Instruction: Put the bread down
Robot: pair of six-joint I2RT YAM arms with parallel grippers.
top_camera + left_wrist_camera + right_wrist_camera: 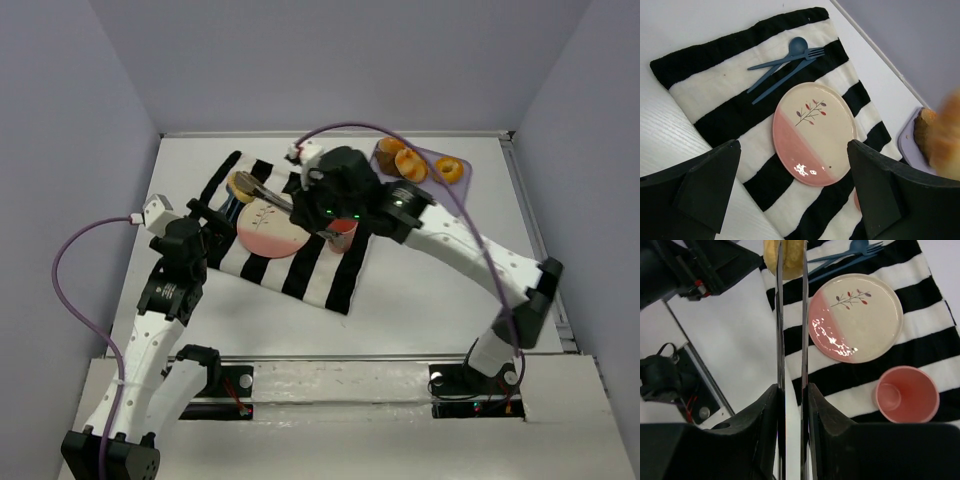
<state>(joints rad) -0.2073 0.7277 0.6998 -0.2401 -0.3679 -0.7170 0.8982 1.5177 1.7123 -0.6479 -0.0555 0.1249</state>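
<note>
A golden piece of bread (785, 257) is pinched at the tip of long metal tongs (791, 315). My right gripper (791, 390) is shut on the tongs' handles. In the top view the bread (243, 185) hangs over the left part of the striped cloth (300, 270), just beyond the upper left rim of the pink and cream plate (272, 228). My left gripper (205, 215) stands open and holds nothing, well above the cloth's left edge. In the left wrist view it (792, 150) faces the plate (812, 132).
A pink cup (906, 395) stands on the cloth right of the plate. Blue cutlery (785, 62) lies beyond the plate. A purple tray (462, 160) at the back right holds three more pieces of bread (411, 164). Walls close the table in on three sides.
</note>
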